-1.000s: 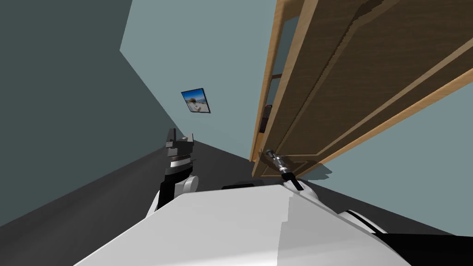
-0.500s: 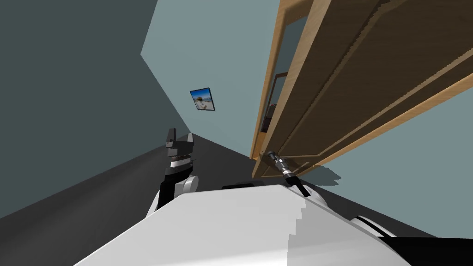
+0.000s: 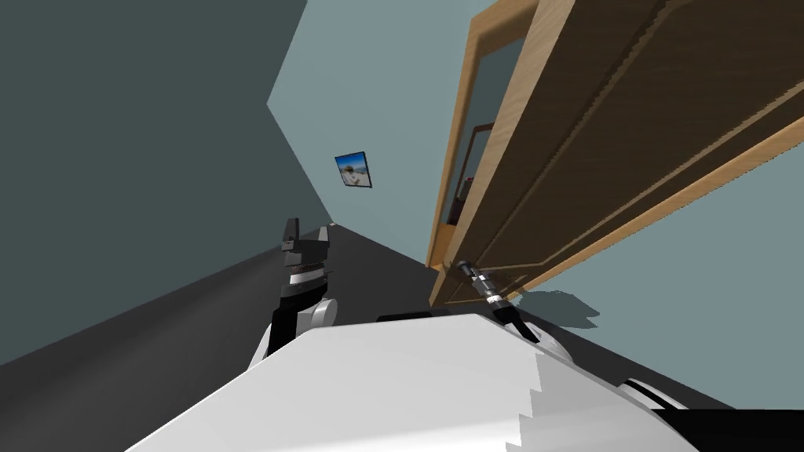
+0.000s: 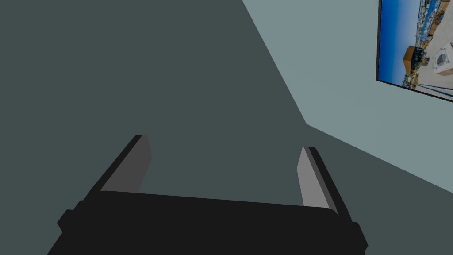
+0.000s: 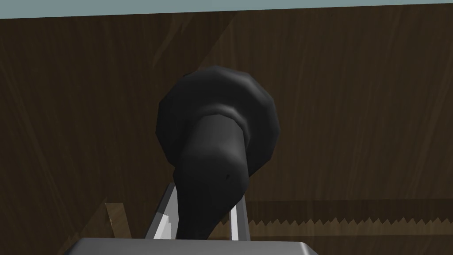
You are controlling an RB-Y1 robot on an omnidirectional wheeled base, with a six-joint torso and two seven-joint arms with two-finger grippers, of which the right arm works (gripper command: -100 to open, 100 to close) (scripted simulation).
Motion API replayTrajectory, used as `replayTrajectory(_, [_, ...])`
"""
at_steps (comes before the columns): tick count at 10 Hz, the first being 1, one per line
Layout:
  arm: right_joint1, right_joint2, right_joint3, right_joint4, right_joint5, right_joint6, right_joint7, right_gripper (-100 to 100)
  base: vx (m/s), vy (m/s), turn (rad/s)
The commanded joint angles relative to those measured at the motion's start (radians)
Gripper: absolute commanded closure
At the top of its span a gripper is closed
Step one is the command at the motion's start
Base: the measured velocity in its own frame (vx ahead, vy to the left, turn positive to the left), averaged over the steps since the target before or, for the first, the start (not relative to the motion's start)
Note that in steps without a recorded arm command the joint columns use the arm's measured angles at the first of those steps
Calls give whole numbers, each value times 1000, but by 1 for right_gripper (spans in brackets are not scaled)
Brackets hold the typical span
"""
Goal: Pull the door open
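A dark brown wooden door [image 3: 628, 133] in a light wood frame [image 3: 459, 157] stands ajar at the right, swung toward me. My right gripper [image 3: 465, 268] reaches its lower edge. In the right wrist view the gripper [image 5: 201, 217] is shut on the door's black lever handle [image 5: 212, 177], whose round base [image 5: 219, 115] sits on the brown panel; its fingers [image 5: 161, 219] press both sides of the lever. My left gripper [image 3: 308, 234] is raised at the left over the floor, away from the door. Its fingers [image 4: 135, 164] are open with nothing between them.
A grey-blue wall with a small framed picture [image 3: 353, 170] runs behind the door frame, and a darker wall [image 3: 133, 157] closes the left side. Dark floor [image 3: 157, 345] lies between them. Through the gap, shelving [image 3: 463, 196] shows beyond the frame.
The door has swung further open with my right gripper on the handle, widening the gap at the frame. The whole head view has shifted, so I have moved too. The left arm kept its pose.
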Motion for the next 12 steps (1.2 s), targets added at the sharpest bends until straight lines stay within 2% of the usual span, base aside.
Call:
replayTrajectory(1, [0, -5, 13, 19, 2, -30, -10, 100, -199, -88, 154])
replayTrajectory(8, [51, -50, 55, 49, -7, -145, -44, 100, -202, -77, 148])
replayTrajectory(9, [47, -42, 53, 47, -5, -133, -40, 100, -77, -27, 17])
replayTrajectory(10, [54, -46, 62, 57, -9, -151, -43, 100, -121, -53, 146])
replayTrajectory(12, [57, -50, 68, 64, -12, -165, -46, 100, -186, -65, 174])
